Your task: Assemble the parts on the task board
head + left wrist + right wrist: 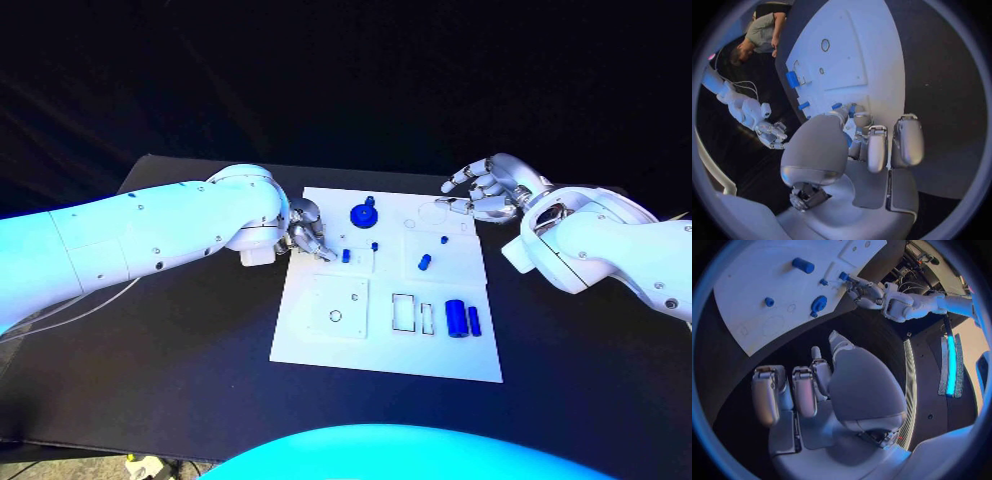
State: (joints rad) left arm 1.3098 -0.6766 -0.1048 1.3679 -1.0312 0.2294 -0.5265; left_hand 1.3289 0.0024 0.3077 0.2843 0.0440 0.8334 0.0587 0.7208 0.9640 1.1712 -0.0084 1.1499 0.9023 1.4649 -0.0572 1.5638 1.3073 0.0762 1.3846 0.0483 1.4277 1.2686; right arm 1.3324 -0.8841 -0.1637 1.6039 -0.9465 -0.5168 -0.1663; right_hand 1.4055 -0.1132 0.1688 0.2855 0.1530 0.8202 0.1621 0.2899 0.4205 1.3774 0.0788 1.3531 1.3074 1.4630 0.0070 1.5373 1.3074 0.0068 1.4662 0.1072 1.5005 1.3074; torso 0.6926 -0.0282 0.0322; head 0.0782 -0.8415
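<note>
Task board (pixel 389 330) between hands; left hand (pixel 306 235) touching its edge, grip unclear; right hand (pixel 488 190) empty, fingers spread.

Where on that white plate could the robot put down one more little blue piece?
The task board has a bare strip along its near edge, below the two blue cylinders and the square plate. Its far half is crowded: the blue knob, small blue parts, and the left robot hand at its edge.
</note>
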